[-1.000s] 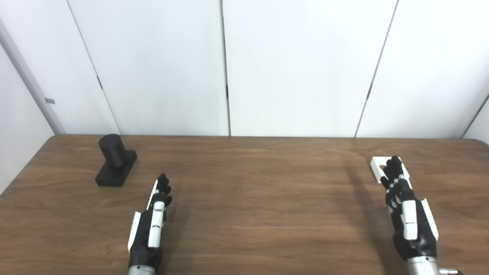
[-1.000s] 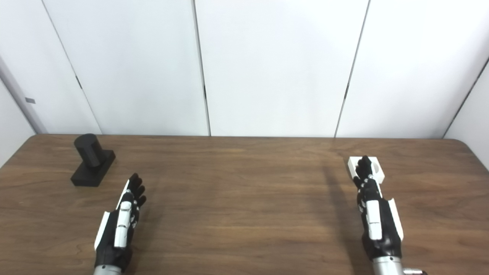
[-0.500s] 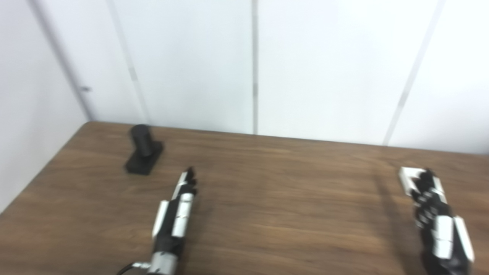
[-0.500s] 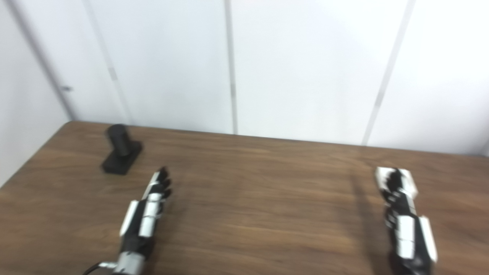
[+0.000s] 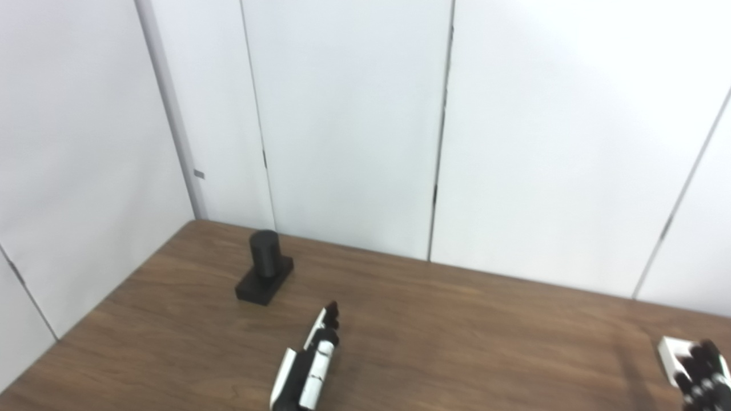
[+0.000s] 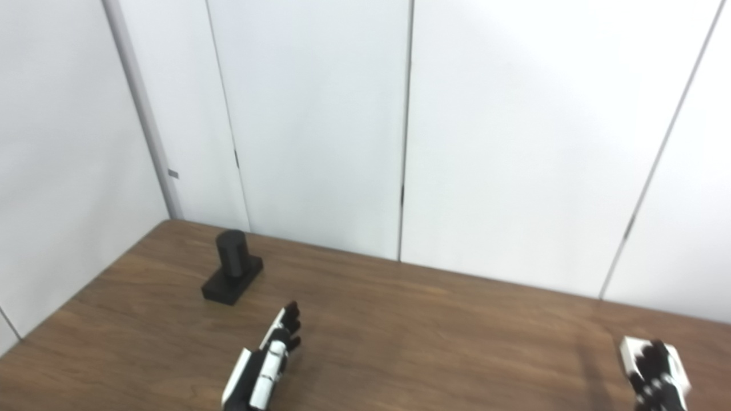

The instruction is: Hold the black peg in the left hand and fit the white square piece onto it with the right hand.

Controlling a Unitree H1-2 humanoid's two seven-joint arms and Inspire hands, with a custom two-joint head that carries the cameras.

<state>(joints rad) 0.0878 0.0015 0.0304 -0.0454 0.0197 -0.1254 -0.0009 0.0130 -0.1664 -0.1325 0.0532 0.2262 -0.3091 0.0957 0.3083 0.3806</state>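
Now the black peg [image 5: 264, 268] stands upright on its flat black base, on the far left part of the wooden table [image 5: 457, 337], close to the white wall panels [image 5: 342, 125] behind it. Nothing touches it. The left hand [image 6: 262, 371] hangs over the table nearer the camera and a little to the right of the peg, well apart from it. Its fingers [image 6: 290, 322] are stretched out straight and pointing toward the far edge, lying close side by side, and it holds nothing.

At the near right corner of both views lies the white square piece [image 6: 634, 351], flat on the table. The right hand [image 6: 657, 377] is cut off by the bottom edge of the picture, so only its dark fingers [image 5: 699, 371] show. They lie over the near part of the white piece and cover much of it. They seem to be spread above it rather than closed around it, but the view is too cropped and blurred there to be sure, and I cannot tell whether the fingertips touch the piece. The peg and the white piece are far apart, at opposite sides of the table, with bare wood between them.
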